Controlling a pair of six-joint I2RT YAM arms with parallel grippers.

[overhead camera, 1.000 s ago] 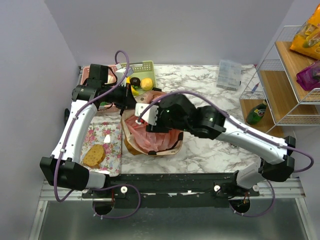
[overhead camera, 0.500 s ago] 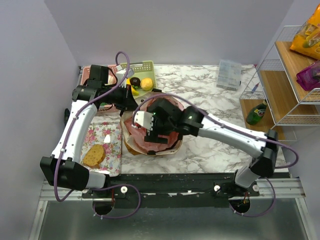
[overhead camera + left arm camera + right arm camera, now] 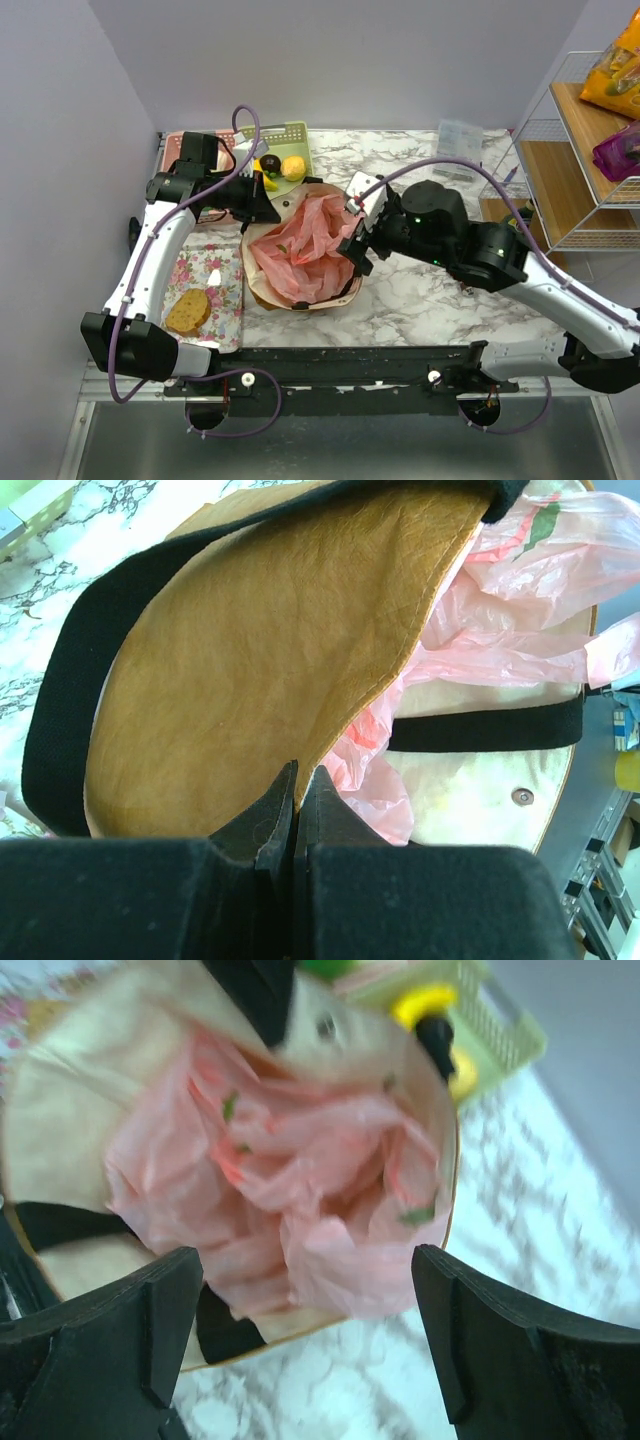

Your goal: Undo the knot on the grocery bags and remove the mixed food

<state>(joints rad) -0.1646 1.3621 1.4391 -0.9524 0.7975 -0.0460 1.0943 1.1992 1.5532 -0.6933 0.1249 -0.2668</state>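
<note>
The mustard tote stands in the middle of the table with the crinkled pink plastic bag lying loose inside it. My left gripper is shut on the tote's far-left rim; the left wrist view shows its jaws pinching the brown flap, with the pink bag beyond. My right gripper hangs wide open over the tote's right edge, holding nothing; its wrist view looks down between the fingertips onto the pink bag. A lemon and a dark round fruit lie in the green basket.
A floral tray with a bread slice lies left of the tote. A pink basket sits at the back left, a clear box at the back. The wire shelf on the right holds an orange packet, a purple packet and a green bottle.
My right arm has drawn back to the right from above the bag, and its jaws have opened wide. The pink bag now lies uncovered. The left arm has stayed put.
</note>
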